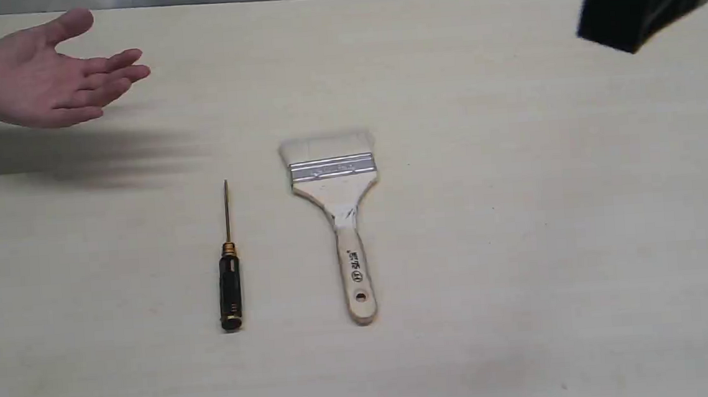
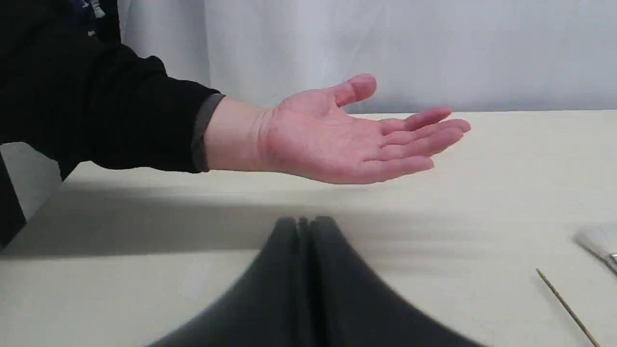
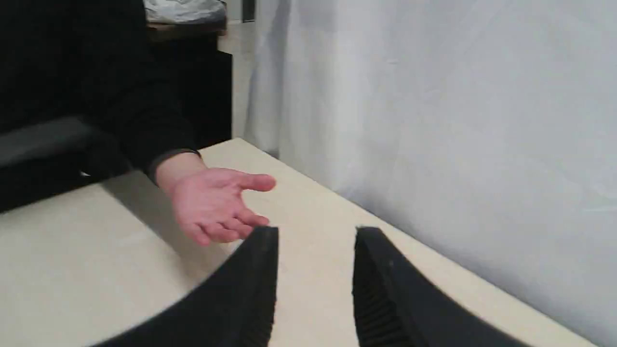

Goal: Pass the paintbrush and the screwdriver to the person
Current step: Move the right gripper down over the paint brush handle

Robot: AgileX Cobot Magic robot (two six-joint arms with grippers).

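The paintbrush (image 1: 338, 215) lies flat mid-table, bristles toward the far side, wooden handle toward the near edge. Left of it lies the screwdriver (image 1: 229, 266), black handle nearest, thin shaft pointing away; its shaft tip (image 2: 566, 306) and the brush bristles (image 2: 597, 241) show in the left wrist view. The person holds an open palm (image 1: 40, 80) above the table at the far left, also visible in both wrist views as a bare hand (image 2: 347, 135) (image 3: 212, 207). My left gripper (image 2: 303, 224) is shut and empty. My right gripper (image 3: 315, 236) is open, empty, high at the far right (image 1: 634, 11).
A pale wooden table (image 1: 519, 243) carries both tools. A white curtain (image 3: 434, 96) hangs behind its far edge. The person's black sleeve (image 2: 96, 101) reaches in from the left. Dark furniture (image 3: 193, 86) stands beyond the table corner.
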